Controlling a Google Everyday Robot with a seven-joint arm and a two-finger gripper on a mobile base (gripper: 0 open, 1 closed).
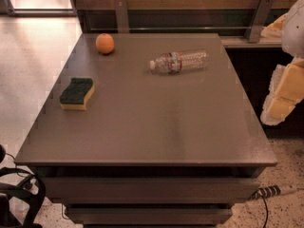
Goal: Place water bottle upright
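The water bottle is a small clear ribbed bottle with a white cap and a reddish label band. It lies on its side at the far middle of the dark grey table, cap pointing left. My gripper is a white and yellowish shape at the right edge of the view. It hangs beyond the table's right side, well apart from the bottle and to its right, and holds nothing that I can see.
An orange sits at the far left of the table. A green and yellow sponge lies near the left edge. A wall rail runs behind the table. A power strip lies on the floor at lower right.
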